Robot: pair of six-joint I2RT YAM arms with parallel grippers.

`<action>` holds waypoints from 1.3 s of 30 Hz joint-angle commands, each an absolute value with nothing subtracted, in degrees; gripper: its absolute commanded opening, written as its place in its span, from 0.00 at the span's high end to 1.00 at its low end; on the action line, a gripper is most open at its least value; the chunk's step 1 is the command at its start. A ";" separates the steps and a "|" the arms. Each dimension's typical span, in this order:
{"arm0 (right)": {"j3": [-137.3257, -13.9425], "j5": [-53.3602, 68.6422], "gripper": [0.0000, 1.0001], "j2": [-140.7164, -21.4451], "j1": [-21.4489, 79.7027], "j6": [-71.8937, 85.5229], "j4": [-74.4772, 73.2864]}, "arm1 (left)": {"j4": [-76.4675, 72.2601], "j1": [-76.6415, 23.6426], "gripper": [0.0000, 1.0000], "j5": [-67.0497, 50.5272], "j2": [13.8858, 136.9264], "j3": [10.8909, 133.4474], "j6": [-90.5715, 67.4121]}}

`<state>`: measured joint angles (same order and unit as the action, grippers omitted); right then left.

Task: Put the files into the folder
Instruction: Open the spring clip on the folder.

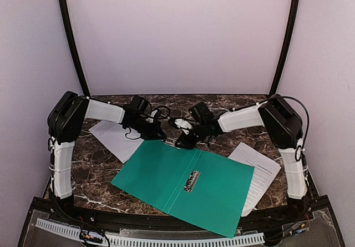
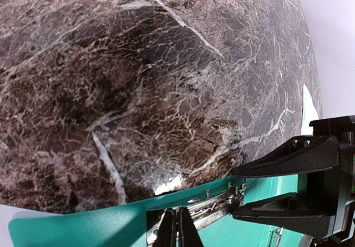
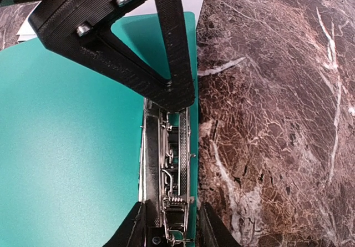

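Note:
The green folder (image 1: 166, 177) lies open and flat on the marble table, with a metal clip (image 1: 191, 181) at its fold. One white file (image 1: 111, 137) lies at the left, partly under the folder. The other file (image 1: 260, 172) lies at the right. Both grippers meet at the folder's far edge. My left gripper (image 2: 177, 227) is shut, its tips over the end of a second metal clip (image 3: 169, 164) along that edge. My right gripper (image 3: 169, 225) stands open with its fingers close on either side of this clip. The left gripper's finger (image 3: 138, 53) hangs over the clip's far end.
Black frame posts rise at the back corners. A perforated cable strip (image 1: 166, 240) runs along the near edge. Dark marble (image 1: 222, 105) shows beyond the folder. The right arm's black finger (image 2: 294, 158) crosses the left wrist view at the right.

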<state>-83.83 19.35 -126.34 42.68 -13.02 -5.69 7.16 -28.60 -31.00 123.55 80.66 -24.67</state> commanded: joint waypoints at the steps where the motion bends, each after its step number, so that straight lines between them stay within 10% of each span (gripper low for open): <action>1: -80.59 13.22 0.69 -127.29 44.38 -13.91 -9.14 | 14.78 -29.16 0.99 -25.66 123.26 77.68 -28.19; 39: -80.97 7.19 0.79 -129.38 46.14 -6.13 -11.29 | 23.07 -31.28 0.99 -27.65 126.92 71.65 -32.25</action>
<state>-81.34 11.60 -124.73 45.39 -9.58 -3.03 6.35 -28.93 -29.69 122.65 77.34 -32.56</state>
